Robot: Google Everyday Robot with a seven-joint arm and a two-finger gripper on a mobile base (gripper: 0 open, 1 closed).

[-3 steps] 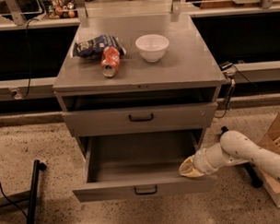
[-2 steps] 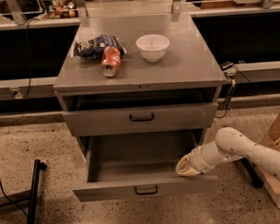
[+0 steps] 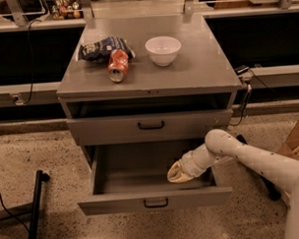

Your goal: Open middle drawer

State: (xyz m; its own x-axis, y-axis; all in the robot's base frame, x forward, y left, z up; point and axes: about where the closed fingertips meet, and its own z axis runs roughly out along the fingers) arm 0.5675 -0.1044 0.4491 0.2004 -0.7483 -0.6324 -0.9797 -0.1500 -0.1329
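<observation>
Moved since earlier: gripper [image 3: 178,172] has slid left, further in over the open drawer; drawer front sits where it did.
Gripper position: low inside the middle drawer [image 3: 118,205], right half, over the grey floor near the right wall, well behind the front panel.
Gripper state: shut, tip reads as one pale lump from this angle.
Gripper hold: nothing visibly held; not on the handle [image 3: 156,203].
Arm [image 3: 249,160]: comes in from the right, elbow just beside the cabinet's right edge, forearm angled down into the drawer.
Middle drawer: pulled well out, shallow inside looks bare, small black handle centred on the front.
Drawer above [image 3: 105,129]: closed, wider black handle, its front directly over the forearm.
Desk [image 3: 197,70]: carries a white bowl [image 3: 163,49], a red can [image 3: 118,65] on its side and a dark chip bag [image 3: 101,48] touching the can.
Task progress: judged done or nearly so, drawer already open.
Risk 1: lifting straight up could knock the wrist into the closed drawer above, since that front overhangs it.
Risk 2: withdrawing to the right could drag on the drawer's side wall and push it partly shut or skew it.
Risk 3: a bump to the cabinet could roll the can off the desk.
Safer exit, as a guess: back out toward the front first, then rise.
</observation>
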